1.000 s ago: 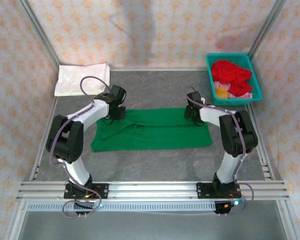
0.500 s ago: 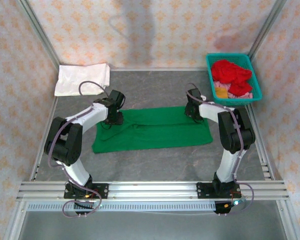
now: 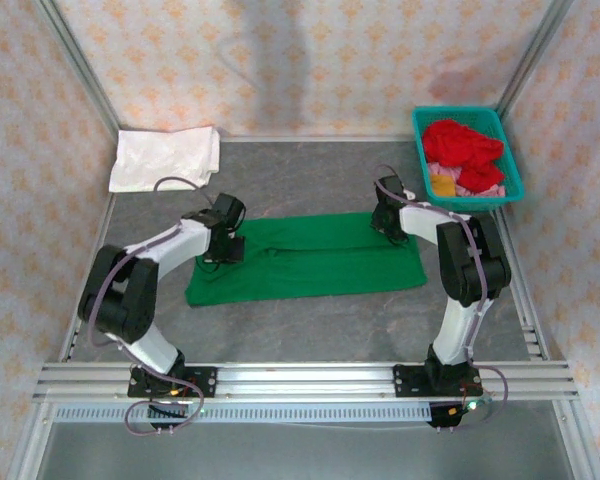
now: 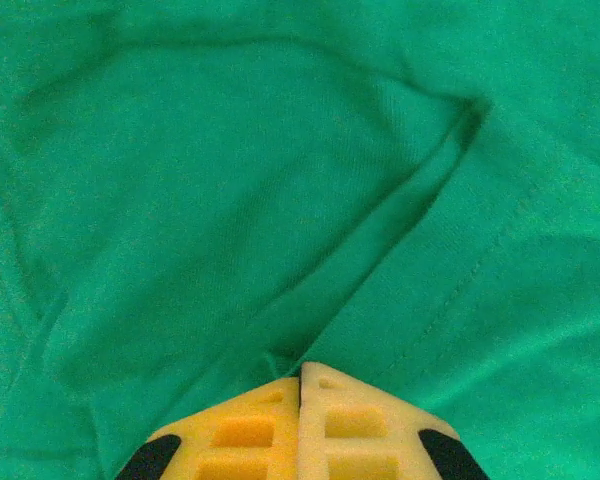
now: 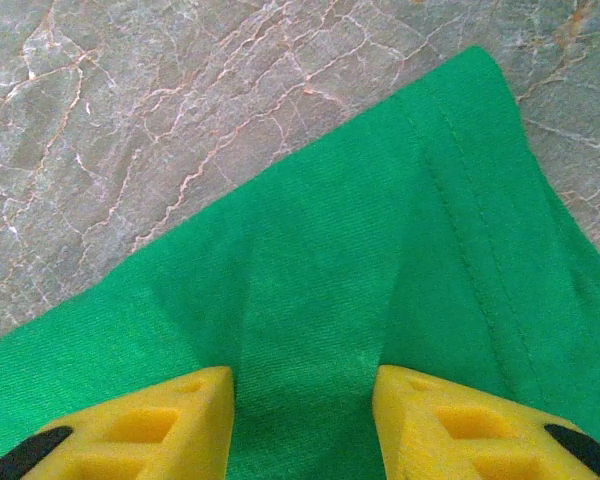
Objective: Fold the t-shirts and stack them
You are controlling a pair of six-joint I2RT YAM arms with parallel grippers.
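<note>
At table [image 3: 310, 325] centre the green t-shirt [image 3: 310, 262] is laid as a band, long axis 9-to-3 o'clock, its 9 o'clock end met by the left gripper [image 4: 300, 375], jaws shut at a fold, its 3 o'clock end straddled by the right gripper [image 5: 302, 385], jaws apart.

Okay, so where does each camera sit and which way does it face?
Top external: above, behind the bases, looking down at the table; both arms show, left gripper and right gripper on the green t-shirt.
Left wrist: faces down; its shut yellow fingers pinch a fold.
Right wrist: faces down; parted fingers over the shirt's edge.
Shared: the green t-shirt.
</note>
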